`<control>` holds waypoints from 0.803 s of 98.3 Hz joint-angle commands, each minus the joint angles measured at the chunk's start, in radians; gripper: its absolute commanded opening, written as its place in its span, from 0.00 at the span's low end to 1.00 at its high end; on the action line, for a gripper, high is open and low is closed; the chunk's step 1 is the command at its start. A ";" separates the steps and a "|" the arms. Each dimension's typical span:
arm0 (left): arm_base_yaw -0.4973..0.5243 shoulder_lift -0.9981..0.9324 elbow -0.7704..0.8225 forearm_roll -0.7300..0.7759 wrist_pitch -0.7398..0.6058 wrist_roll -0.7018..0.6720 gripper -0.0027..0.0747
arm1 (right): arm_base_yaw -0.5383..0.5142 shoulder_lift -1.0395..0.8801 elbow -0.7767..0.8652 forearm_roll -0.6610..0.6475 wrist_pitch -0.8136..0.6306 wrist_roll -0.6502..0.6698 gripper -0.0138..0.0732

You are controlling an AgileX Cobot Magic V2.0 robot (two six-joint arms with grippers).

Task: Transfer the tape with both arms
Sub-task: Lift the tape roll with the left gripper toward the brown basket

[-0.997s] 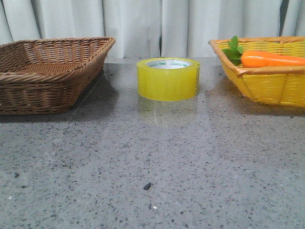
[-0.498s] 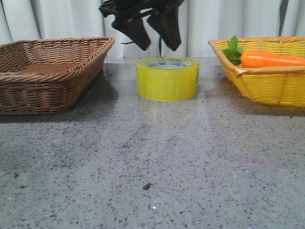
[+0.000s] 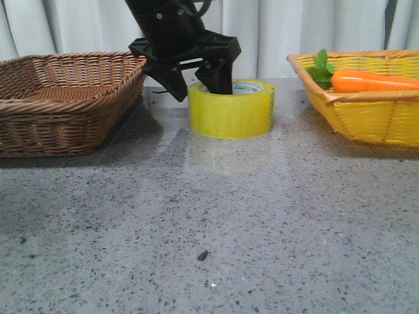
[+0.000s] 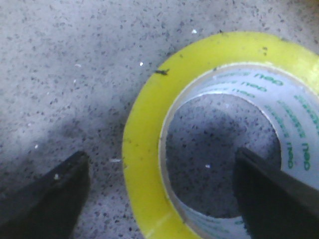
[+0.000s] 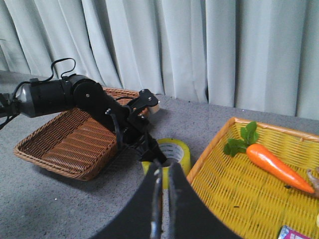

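Observation:
The tape (image 3: 231, 108), a wide yellow roll with a white core and green lettering, lies flat on the grey table between two baskets. My left gripper (image 3: 196, 84) is open and straddles the roll's left wall, one finger (image 3: 220, 77) inside the core and one outside. In the left wrist view the yellow wall (image 4: 144, 149) runs between the two dark fingers, touching neither. The tape also shows in the right wrist view (image 5: 172, 152). My right gripper (image 5: 163, 172) is shut and empty, held high above the table; it is out of the front view.
A brown wicker basket (image 3: 62, 98) stands at the left, close to the left arm. A yellow basket (image 3: 366, 111) at the right holds an orange carrot (image 3: 373, 81) with green leaves. A small dark speck (image 3: 202, 255) lies on the speckled table.
My left gripper has come down from above the tape and now straddles its left wall. The tape has not moved.

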State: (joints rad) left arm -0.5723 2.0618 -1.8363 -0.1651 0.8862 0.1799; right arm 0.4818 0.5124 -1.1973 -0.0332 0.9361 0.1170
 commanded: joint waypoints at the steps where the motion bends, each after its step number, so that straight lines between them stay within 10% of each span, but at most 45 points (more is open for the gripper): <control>1: 0.002 -0.047 -0.028 -0.014 -0.035 -0.010 0.62 | -0.006 0.024 -0.022 0.011 -0.070 -0.001 0.09; 18: 0.002 -0.058 -0.040 -0.061 -0.053 -0.010 0.01 | -0.006 0.024 -0.022 0.015 -0.073 -0.001 0.09; 57: 0.052 -0.310 -0.196 0.062 -0.030 -0.007 0.01 | -0.006 0.024 -0.022 0.015 -0.112 -0.001 0.09; 79: 0.232 -0.352 -0.166 0.239 0.252 -0.007 0.01 | -0.006 0.024 -0.011 0.015 -0.112 -0.001 0.09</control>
State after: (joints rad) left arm -0.4070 1.7453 -2.0044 0.0186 1.0751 0.1817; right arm 0.4818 0.5191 -1.1973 -0.0152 0.9099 0.1177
